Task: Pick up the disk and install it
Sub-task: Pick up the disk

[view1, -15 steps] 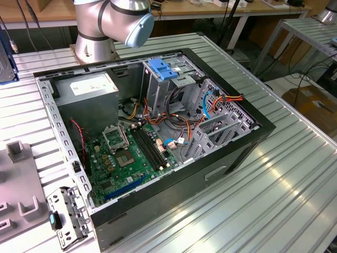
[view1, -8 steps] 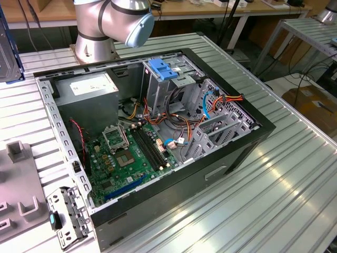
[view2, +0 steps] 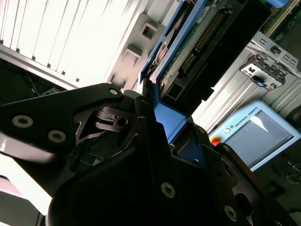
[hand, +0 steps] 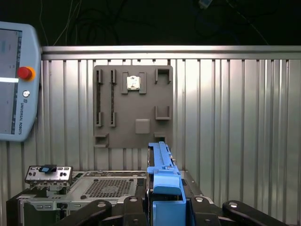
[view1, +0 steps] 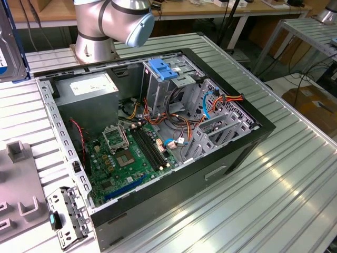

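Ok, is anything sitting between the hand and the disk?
No, nothing lies between: in both wrist views the hand is shut directly on the flat rectangular metal disk with blue side rails.

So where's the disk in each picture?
Exterior view: probably the disk is the grey slab with a blue edge at the exterior view's far left, up high.
First wrist view: the disk is edge-on, blue rail towards the camera, gripped in the hand.
Second wrist view: its green circuit side sticks out past the hand.
Shared landmark: the small metal bracket beside the computer case.
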Available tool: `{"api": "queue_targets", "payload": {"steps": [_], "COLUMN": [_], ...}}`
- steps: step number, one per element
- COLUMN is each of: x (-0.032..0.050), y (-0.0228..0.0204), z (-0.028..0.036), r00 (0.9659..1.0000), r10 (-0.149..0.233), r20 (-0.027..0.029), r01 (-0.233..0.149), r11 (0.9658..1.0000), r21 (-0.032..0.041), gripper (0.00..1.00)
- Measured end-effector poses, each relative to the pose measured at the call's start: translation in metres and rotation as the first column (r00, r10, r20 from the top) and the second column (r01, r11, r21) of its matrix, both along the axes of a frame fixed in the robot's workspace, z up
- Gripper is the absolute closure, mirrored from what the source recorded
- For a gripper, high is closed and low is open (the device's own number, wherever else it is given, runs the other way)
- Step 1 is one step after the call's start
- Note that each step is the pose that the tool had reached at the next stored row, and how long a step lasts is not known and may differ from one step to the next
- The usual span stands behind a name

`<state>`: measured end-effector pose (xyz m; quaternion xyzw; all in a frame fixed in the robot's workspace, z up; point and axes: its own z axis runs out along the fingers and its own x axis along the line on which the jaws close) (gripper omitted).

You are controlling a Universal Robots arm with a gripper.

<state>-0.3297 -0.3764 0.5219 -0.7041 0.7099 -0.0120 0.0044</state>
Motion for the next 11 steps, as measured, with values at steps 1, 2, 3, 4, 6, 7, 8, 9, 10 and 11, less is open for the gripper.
{"api": "queue_targets", "payload": {"steps": [1,2,3,4,6,7,8,9,10,11], "x": [0.0011,0.0021,0.0038,0.0048,0.0085,0.0102,0.0131,0.015,0.017,0.0195], "y": [-0.0001,-0.0002,-0.0004,-0.0005,-0.0007,-0.0007,-0.0008,-0.0008,-0.0008,-0.0008], "z": [0.0,0.0,0.0,0.0,0.0,0.0,0.0,0.0,0.0,0.0], "r00": [1.0,1.0,1.0,1.0,1.0,1.0,1.0,1.0,1.0,1.0], "r10": [0.0,0.0,0.0,0.0,0.0,0.0,0.0,0.0,0.0,0.0], "r20": [0.0,0.0,0.0,0.0,0.0,0.0,0.0,0.0,0.0,0.0], "r01": [0.0,0.0,0.0,0.0,0.0,0.0,0.0,0.0,0.0,0.0], "r11": [1.0,1.0,1.0,1.0,1.0,1.0,1.0,1.0,1.0,1.0], "r21": [0.0,0.0001,0.0,0.0,0.0,0.0,0.0,0.0001,0.0,0.0001], "gripper": [0.63,0.63,0.63,0.63,0.63,0.63,0.63,0.63,0.63,0.63]}}
